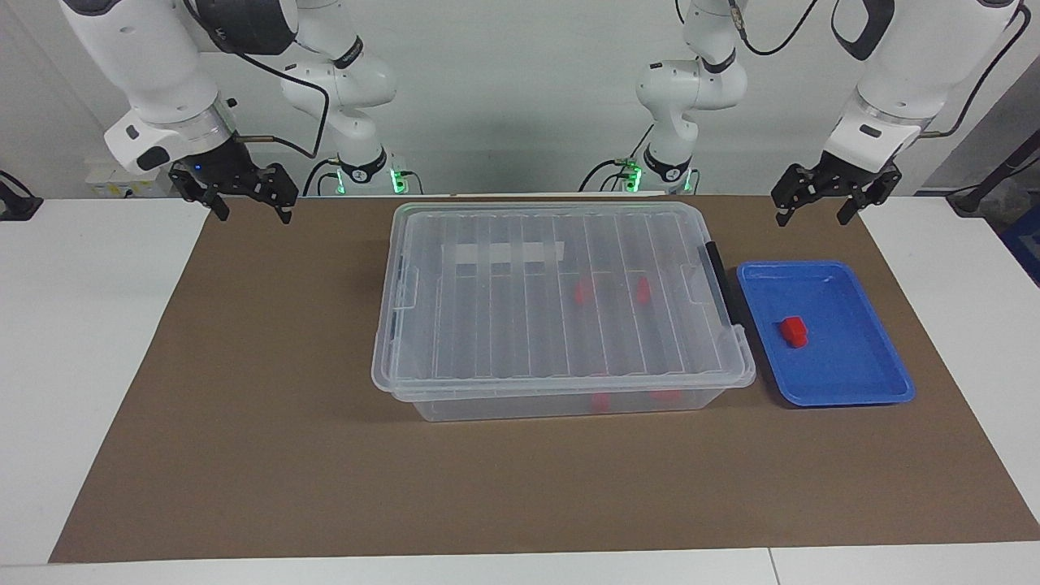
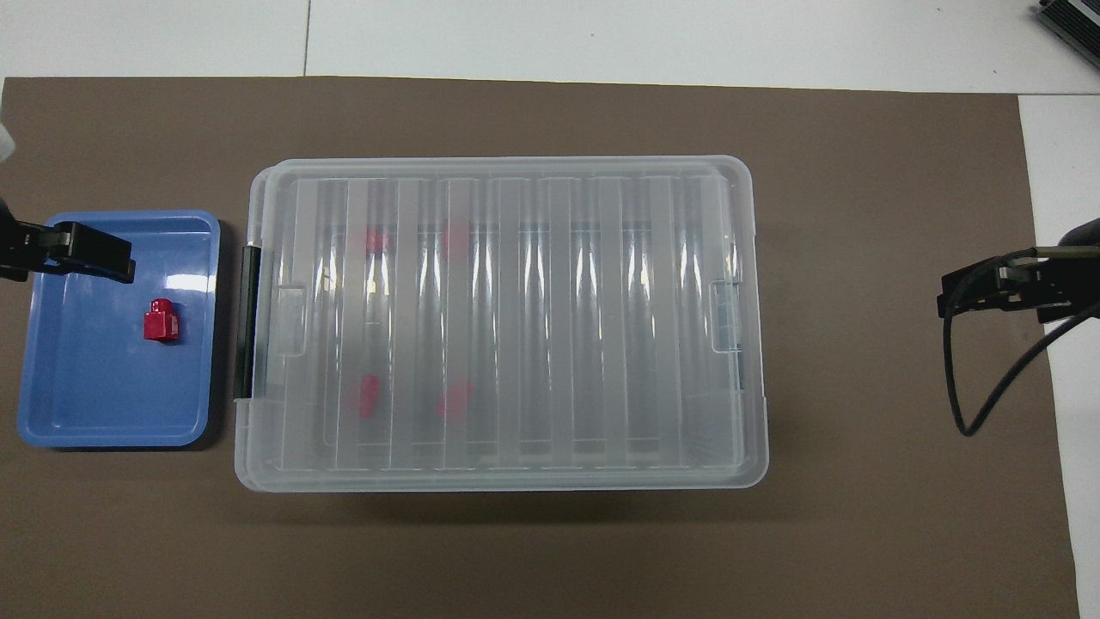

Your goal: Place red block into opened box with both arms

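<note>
Clear ribbed-lidded plastic box [image 1: 561,305] sits shut; tiny red plastic block [image 1: 795,331] in the blue tray [image 1: 845,382] lies below the left end effector [image 1: 815,213], nearer than the right end effector [image 1: 250,209]; both gape empty.

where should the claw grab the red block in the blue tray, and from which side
Probably straight from above, pinching the two flat side faces of the red block. It lies alone near the middle of the shallow blue tray, well clear of the rim, with a small stud at one end, so the wider body is the safer part to pinch. The open left claw, hanging up by the tray's end of the table, looks best placed.
</note>
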Available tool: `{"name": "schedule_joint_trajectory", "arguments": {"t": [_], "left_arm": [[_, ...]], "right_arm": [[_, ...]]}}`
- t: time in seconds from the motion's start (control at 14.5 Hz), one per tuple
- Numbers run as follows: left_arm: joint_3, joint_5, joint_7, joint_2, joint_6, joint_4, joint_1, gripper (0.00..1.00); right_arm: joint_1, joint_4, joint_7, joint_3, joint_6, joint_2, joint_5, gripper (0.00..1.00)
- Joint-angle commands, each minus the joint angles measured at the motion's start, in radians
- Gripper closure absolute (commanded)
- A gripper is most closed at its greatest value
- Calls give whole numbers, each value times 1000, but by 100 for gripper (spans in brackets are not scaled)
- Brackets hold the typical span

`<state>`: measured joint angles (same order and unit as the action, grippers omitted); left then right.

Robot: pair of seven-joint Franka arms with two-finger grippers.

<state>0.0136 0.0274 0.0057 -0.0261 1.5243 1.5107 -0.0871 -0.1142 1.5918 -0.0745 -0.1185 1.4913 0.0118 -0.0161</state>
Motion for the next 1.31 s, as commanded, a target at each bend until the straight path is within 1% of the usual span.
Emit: {"name": "schedule_joint_trajectory", "arguments": {"t": [0.0, 0.07, 0.28, 0.34, 0.41, 0.48, 0.55, 0.62, 0.69, 0.83, 0.97, 1.1, 1.24], "left_arm": [[-1, -1, -4, 20, -1, 17, 4, 0], [-1, -1, -3, 20, -1, 17, 4, 0], [-1, -1, -4, 20, -1, 17, 4, 0], [-1, -1, -3, 20, -1, 17, 4, 0], [-1, -1, -3, 20, -1, 17, 4, 0], [-1, -1, -3, 22, -1, 17, 4, 0], [-1, -1, -3, 20, -1, 17, 4, 0], [-1, -1, -4, 20, -1, 17, 4, 0], [-1, -1, -4, 20, -1, 17, 4, 0], [-1, -1, -4, 20, -1, 17, 4, 0], [0, -1, -4, 22, -1, 17, 4, 0], [0, -1, -4, 20, -1, 17, 4, 0], [-1, -1, -4, 20, -1, 17, 4, 0]], "right_arm": [[8, 8, -14, 10, 30, 10, 4, 0], [8, 8, -11, 10, 53, 10, 4, 0], [7, 17, -25, 10, 63, 11, 10, 0], [5, 42, -25, 11, 99, 16, 13, 0], [-1, 89, -24, 11, 183, 34, 19, 0], [-2, 156, -31, 42, 269, 57, 36, 0], [-2, 213, -48, 75, 330, 72, 44, 0], [-2, 249, -54, 98, 369, 73, 45, 0], [-1, 264, -53, 140, 391, 62, 45, 0], [-1, 281, -56, 189, 414, 37, 47, 0], [-1, 335, -86, 235, 470, 36, 57, 0], [-1, 388, -76, 246, 501, 36, 59, 0], [1, 410, -26, 246, 515, 36, 59, 0]]}}
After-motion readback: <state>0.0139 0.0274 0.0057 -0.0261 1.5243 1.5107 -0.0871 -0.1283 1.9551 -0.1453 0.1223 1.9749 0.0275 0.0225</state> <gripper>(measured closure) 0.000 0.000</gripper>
